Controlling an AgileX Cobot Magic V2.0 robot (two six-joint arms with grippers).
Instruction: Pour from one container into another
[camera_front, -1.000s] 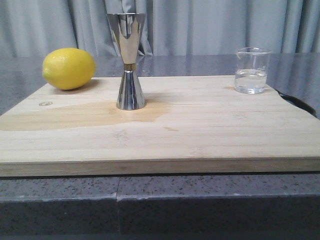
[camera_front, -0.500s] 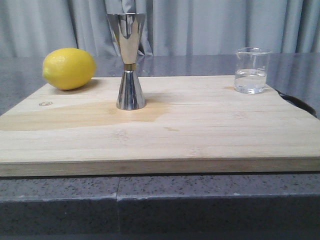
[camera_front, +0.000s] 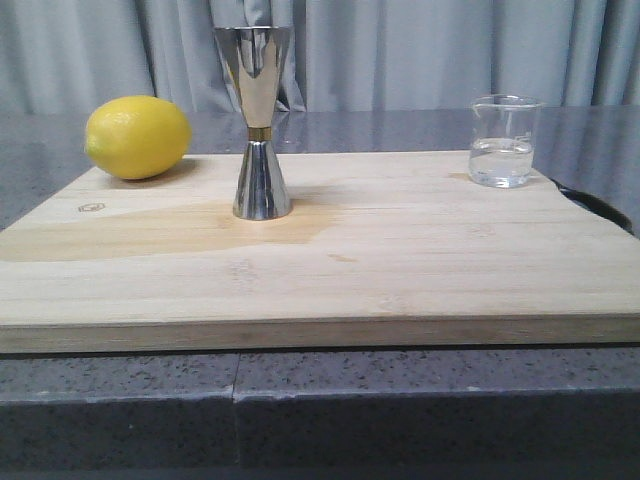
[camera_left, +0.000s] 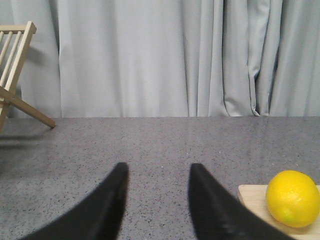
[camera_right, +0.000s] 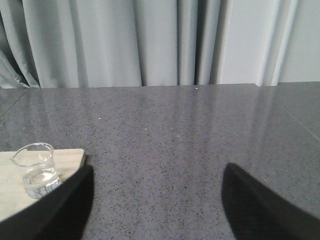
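Grey speckled desk (camera_front: 420, 128) carries a wooden board (camera_front: 400, 260); beaker (camera_front: 503, 141) at its far right corner, jigger (camera_front: 258, 122) mid-left, lemon (camera_front: 137, 137) far left. Both arms' fingers (camera_left: 107, 200) (camera_right: 70, 200) spread apart, off the board.

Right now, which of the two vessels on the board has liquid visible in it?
The glass beaker at the board's far right corner: clear liquid shows through its wall. The steel jigger is opaque, contents unseen.

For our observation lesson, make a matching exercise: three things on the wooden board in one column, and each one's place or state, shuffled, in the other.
1. lemon
2. jigger
3. beaker

A. far right corner, partly filled with clear liquid
B. far left corner, lying on the board
C. upright, between the other two

Pairs: 1-B, 2-C, 3-A
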